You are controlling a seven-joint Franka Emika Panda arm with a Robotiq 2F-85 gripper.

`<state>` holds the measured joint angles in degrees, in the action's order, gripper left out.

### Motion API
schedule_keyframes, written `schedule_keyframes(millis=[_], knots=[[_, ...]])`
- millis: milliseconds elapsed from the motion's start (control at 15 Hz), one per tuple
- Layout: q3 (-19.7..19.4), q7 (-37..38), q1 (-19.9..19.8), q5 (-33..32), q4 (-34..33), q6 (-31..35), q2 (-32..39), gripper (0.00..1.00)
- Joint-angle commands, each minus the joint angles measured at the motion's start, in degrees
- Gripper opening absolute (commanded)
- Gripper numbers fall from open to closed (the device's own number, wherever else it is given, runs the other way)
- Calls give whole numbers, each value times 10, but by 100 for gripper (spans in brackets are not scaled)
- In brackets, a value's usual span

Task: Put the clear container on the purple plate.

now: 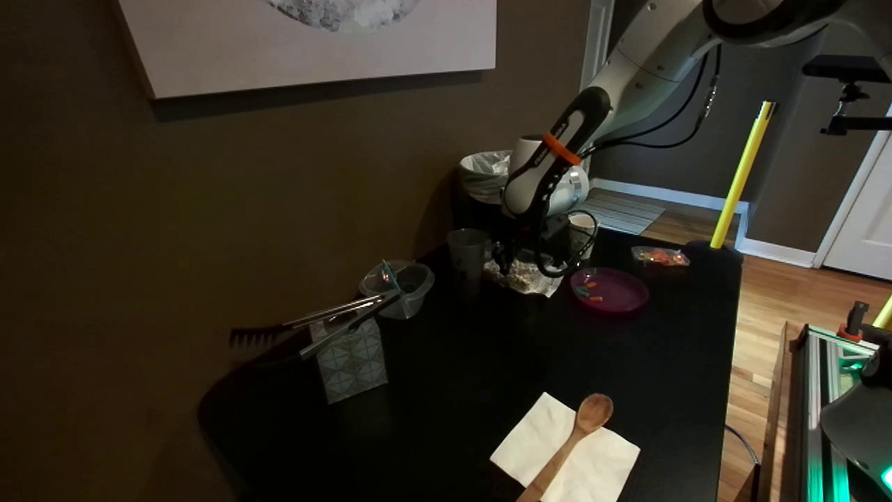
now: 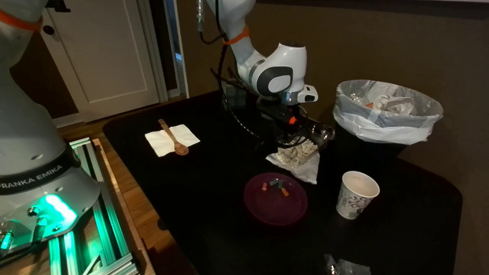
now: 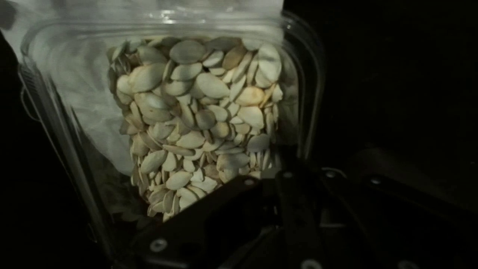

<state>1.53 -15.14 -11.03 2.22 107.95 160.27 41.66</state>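
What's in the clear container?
Pale, flat seeds lie heaped in the clear container. In the wrist view, the gripper hides its lower right part; the top layer covers whatever lies beneath.

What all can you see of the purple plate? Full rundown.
The purple plate is round, dark magenta-purple and shallow, with a slightly raised rim; it looks like smooth plastic. It lies flat, right side up, on the black table, underside hidden. A few small orange and greenish pieces rest on it, toward one side. The paper cup and the clear container are nearby, both apart from it.
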Motion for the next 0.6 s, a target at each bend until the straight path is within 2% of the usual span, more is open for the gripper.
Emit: schedule_keyframes(millis=[0,533], knots=[[-13,21,11,-17,30,19,-32,2],[-41,35,26,-46,84,32,-97,2]])
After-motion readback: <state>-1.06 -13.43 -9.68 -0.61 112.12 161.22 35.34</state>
